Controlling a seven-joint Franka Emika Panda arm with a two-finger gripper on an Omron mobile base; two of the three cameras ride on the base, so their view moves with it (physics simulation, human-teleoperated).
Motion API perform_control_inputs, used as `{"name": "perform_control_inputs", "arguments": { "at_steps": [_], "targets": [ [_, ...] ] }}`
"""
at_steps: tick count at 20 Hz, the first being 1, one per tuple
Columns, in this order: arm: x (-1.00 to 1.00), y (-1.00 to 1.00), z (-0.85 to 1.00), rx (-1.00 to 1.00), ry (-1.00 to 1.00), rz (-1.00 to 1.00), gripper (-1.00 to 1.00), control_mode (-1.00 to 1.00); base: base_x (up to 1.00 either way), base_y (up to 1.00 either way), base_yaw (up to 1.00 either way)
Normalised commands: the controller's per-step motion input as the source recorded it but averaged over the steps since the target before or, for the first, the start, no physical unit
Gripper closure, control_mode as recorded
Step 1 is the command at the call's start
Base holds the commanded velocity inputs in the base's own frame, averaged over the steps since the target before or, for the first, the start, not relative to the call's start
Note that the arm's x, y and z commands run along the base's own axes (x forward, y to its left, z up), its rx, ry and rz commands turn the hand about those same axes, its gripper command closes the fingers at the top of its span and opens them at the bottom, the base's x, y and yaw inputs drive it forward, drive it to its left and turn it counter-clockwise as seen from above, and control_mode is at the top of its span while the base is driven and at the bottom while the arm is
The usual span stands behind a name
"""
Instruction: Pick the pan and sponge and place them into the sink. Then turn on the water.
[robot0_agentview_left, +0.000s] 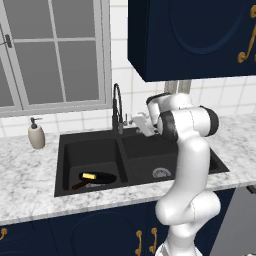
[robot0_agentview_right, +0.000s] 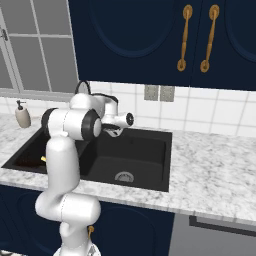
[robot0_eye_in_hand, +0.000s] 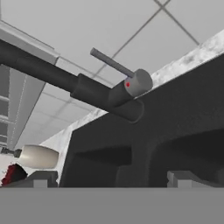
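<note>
Fingers (robot0_eye_in_hand: 43, 178) of gripper (robot0_eye_in_hand: 111, 179) spread wide, empty, near faucet lever (robot0_eye_in_hand: 111, 64): thin, stiff, light rod, best pushed near tip. Pan (robot0_agentview_left: 97, 178) w/ sponge (robot0_agentview_left: 89, 176) seen in sink (robot0_agentview_left: 145, 159) left basin.

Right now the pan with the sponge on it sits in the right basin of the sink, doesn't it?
Not quite: the pan with the sponge on it sits in the left basin of the sink, as the left base view shows.
</note>
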Motion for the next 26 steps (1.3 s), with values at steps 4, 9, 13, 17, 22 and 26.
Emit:
{"name": "perform_control_inputs", "arguments": {
  "at_steps": [4, 9, 13, 17, 22, 26],
  "targets": [
    [0.40, 0.15, -0.05, 0.00, 0.00, -0.01, -1.00, -1.00, 0.00, 0.00, 0.00],
    [0.47, 0.04, 0.00, 0.01, 0.01, -0.01, -1.00, -1.00, 0.00, 0.00, 0.00],
    [0.48, 0.02, -0.12, 0.00, 0.01, -0.01, -1.00, -1.00, 0.00, 0.00, 0.00],
    [0.39, 0.18, -0.23, 0.00, 0.00, 0.00, -1.00, -1.00, 0.00, 0.00, 0.00],
    [0.23, 0.03, -0.12, 0.00, 0.00, 0.00, -1.00, -1.00, 0.00, 0.00, 0.00],
    [0.25, 0.00, -0.11, 0.00, 0.00, 0.00, -1.00, -1.00, 0.00, 0.00, 0.00]
  ]
}}
